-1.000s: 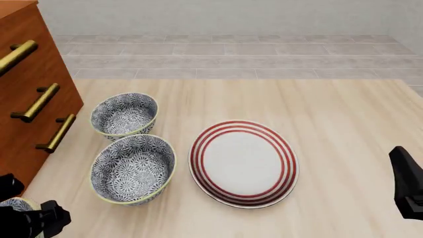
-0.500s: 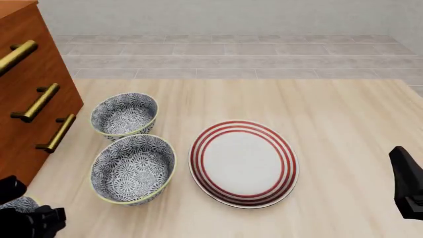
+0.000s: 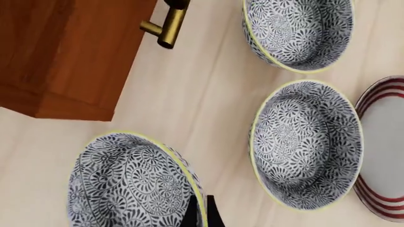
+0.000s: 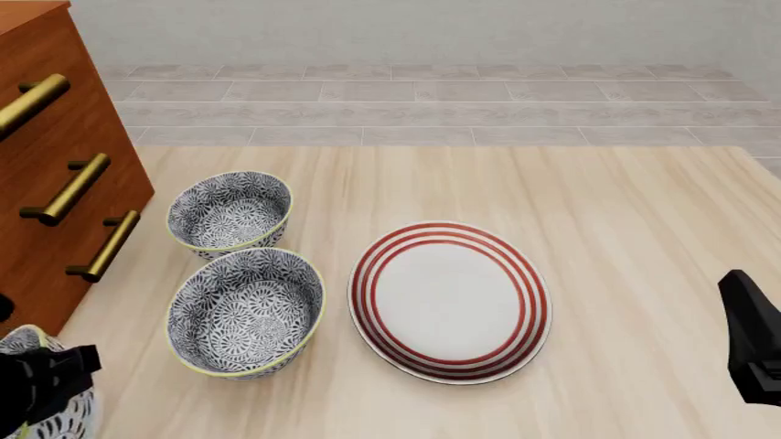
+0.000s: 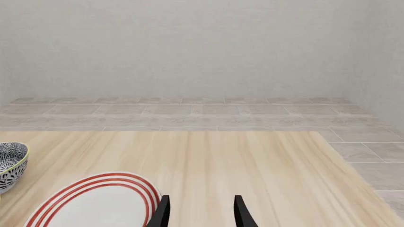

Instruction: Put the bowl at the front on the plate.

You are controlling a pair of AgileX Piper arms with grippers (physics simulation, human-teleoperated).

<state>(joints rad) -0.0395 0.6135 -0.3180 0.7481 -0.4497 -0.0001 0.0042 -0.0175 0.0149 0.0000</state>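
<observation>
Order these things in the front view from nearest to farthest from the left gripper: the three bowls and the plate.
1. The front bowl, at the bottom left corner, right at the left gripper.
2. The middle bowl, just beyond it, beside the plate.
3. The far bowl, then the plate.

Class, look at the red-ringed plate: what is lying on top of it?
Nothing visible: the plate shows bare white inside its red rings. The left gripper holds the front bowl; the other two sit on the table, the nearer one beside the plate. In the wrist views, parts of the plate are out of frame.
</observation>
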